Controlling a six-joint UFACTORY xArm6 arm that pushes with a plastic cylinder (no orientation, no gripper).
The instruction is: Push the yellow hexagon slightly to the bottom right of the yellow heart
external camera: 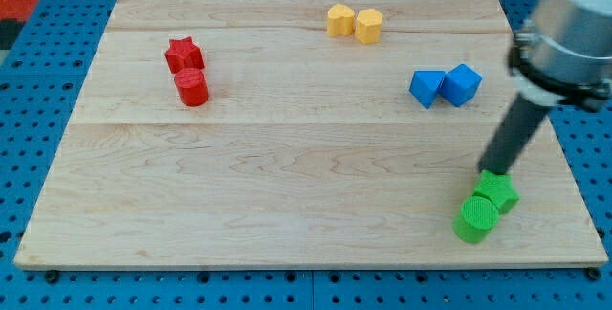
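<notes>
The yellow heart (338, 19) and the yellow hexagon (369, 25) sit side by side near the view's top, touching, with the hexagon on the heart's right. My tip (490, 169) is far from them at the view's lower right, right at the top edge of the green star-like block (497, 191). The dark rod rises from it toward the view's upper right.
A green cylinder (475, 219) touches the green block at its lower left. A blue triangle (426, 88) and a blue cube (461, 84) sit at mid right. A red star (184, 55) and a red cylinder (192, 88) sit at upper left. The wooden board (287, 195) lies on blue pegboard.
</notes>
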